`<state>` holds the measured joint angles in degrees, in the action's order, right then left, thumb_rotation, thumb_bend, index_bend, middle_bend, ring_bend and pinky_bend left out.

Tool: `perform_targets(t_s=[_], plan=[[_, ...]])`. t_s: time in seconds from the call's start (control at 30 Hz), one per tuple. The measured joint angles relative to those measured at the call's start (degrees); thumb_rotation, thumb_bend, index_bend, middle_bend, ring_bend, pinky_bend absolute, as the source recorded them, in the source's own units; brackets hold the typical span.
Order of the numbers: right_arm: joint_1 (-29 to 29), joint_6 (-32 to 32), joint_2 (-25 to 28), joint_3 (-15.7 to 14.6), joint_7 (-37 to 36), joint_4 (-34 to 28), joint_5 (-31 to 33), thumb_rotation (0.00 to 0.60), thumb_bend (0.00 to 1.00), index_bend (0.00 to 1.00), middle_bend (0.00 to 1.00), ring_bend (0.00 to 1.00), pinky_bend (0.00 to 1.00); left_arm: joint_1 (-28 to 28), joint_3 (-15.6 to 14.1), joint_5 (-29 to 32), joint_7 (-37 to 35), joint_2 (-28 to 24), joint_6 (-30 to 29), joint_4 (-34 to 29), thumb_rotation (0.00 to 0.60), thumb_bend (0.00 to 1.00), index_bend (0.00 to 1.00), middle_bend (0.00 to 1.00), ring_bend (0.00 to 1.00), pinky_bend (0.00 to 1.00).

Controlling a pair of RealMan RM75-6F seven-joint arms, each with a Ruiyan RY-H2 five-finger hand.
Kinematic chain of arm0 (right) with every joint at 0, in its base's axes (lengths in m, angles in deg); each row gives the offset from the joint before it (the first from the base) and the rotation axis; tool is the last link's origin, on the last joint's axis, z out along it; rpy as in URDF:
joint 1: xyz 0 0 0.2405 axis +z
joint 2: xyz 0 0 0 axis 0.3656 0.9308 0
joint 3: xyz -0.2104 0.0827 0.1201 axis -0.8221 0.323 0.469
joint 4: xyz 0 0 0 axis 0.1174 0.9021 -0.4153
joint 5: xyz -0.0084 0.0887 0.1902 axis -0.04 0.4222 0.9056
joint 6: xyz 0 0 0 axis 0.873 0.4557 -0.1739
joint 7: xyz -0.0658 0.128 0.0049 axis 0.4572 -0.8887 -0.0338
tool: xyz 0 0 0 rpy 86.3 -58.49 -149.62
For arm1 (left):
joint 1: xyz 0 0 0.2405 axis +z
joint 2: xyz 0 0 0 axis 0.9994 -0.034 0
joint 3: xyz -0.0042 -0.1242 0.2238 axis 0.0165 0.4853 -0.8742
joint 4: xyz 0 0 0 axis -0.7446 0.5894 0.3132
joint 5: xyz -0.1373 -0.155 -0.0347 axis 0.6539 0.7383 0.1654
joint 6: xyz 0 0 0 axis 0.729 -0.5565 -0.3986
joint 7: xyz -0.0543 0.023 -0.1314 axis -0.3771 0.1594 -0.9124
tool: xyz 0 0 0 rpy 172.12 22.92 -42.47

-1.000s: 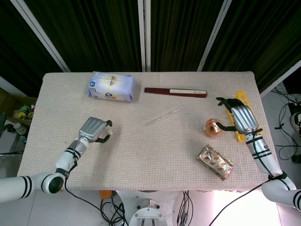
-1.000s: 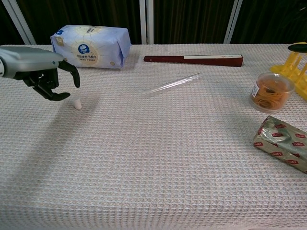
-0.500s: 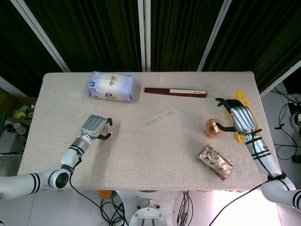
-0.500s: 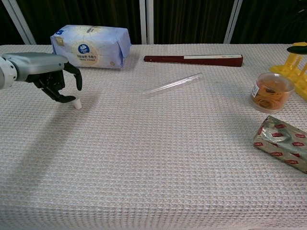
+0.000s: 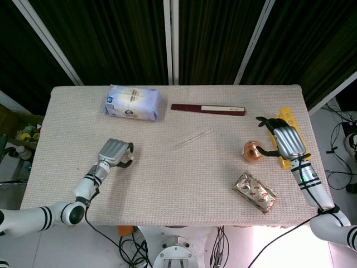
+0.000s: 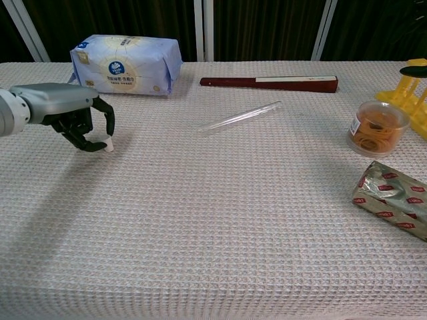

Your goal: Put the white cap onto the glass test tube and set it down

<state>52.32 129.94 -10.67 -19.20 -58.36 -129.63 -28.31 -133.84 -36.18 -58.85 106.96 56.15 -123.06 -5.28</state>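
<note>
The small white cap (image 6: pixel 107 146) stands on the table mat at the left. My left hand (image 6: pixel 70 110) is low over the mat just left of it, fingers curled down, the dark thumb tip at the cap's side and the fingers arched above it; the cap still rests on the mat. Seen from the head view, the cap shows between the left hand's thumb and fingers. The glass test tube (image 6: pixel 239 117) (image 5: pixel 192 139) lies slanted mid-table, untouched. My right hand (image 5: pixel 287 140) hovers at the far right with its fingers apart, holding nothing.
A blue-white soft pack (image 6: pixel 127 64) lies behind the left hand. A dark red flat case (image 6: pixel 269 83) is at the back. An orange-filled jar (image 6: pixel 377 127), a yellow rack (image 6: pixel 413 93) and a foil packet (image 6: pixel 393 197) crowd the right side.
My left hand has dropped and slid toward the cap, bringing its thumb tip down beside it. The right hand, tube and cap have not moved.
</note>
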Motion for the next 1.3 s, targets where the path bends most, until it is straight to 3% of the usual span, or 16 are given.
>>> perform_targets(t_s=[0.6, 0.93, 1.13, 1.3], plan=[[0.1, -0.5, -0.2, 0.0, 0.2, 0.2, 0.3, 0.600, 0.19, 0.19, 0.34, 0.21, 0.24, 0.8, 0.6, -2.0, -1.3, 2.0, 0.2, 3.0, 0.480, 0.40, 0.50, 0.94, 0.88, 1.00], [0.1, -0.7, -0.4, 0.0, -0.1, 0.5, 0.2, 0.600, 0.19, 0.19, 0.34, 0.21, 0.24, 1.5, 0.7, -3.5, -2.2, 2.1, -0.1, 3.4, 0.478, 0.45, 0.61, 0.94, 0.88, 1.00], [0.6, -1.1, -0.8, -0.2, -0.1, 0.5, -0.5, 0.600, 0.21, 0.22, 0.36, 0.22, 0.24, 2.6, 0.7, -6.4, -3.2, 1.2, -2.5, 1.9, 0.480, 0.47, 0.62, 0.95, 0.89, 1.00], [3.6, -3.8, -1.3, -0.1, 1.5, 0.1, -2.0, 0.600, 0.21, 0.25, 0.36, 0.22, 0.24, 4.7, 0.3, -10.9, -4.0, -0.6, -7.8, -1.4, 0.482, 0.48, 0.62, 0.95, 0.89, 1.00]])
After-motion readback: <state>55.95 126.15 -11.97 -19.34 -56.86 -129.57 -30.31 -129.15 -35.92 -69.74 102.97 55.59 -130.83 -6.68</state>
